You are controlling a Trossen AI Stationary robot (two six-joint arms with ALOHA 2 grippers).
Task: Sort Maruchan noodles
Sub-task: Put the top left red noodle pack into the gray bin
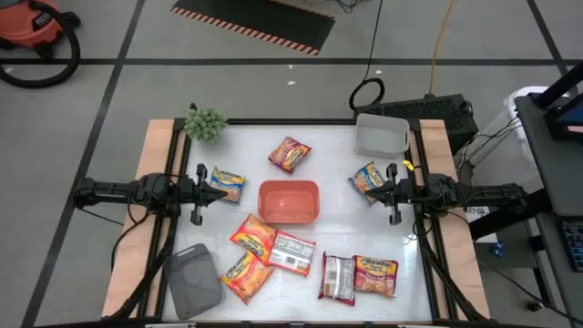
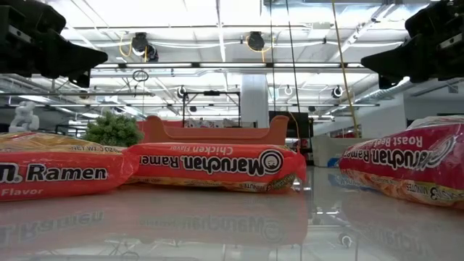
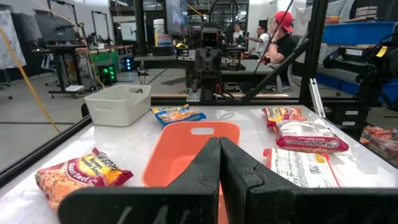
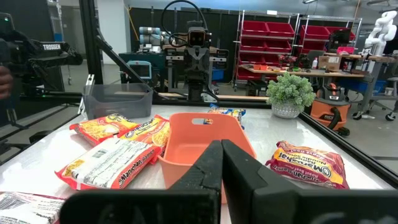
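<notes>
Several Maruchan noodle packets lie flat on the white table. A blue-yellow one (image 1: 226,183) lies by my left gripper (image 1: 202,194) and another (image 1: 369,178) by my right gripper (image 1: 393,193). A red-pink packet (image 1: 290,154) lies at the far middle. Two orange ones (image 1: 253,237) (image 1: 244,273), two white-backed ones (image 1: 291,253) (image 1: 337,278) and a red-pink one (image 1: 375,275) lie near the front. Both grippers hang level above the table, shut (image 3: 220,144) (image 4: 221,146), facing each other with nothing between the fingers.
An orange-red tray (image 1: 289,201) sits in the table's middle between the grippers. A light grey tray (image 1: 381,135) stands at the far right and a grey tray (image 1: 194,280) at the near left. A small green plant (image 1: 207,124) stands at the far left corner.
</notes>
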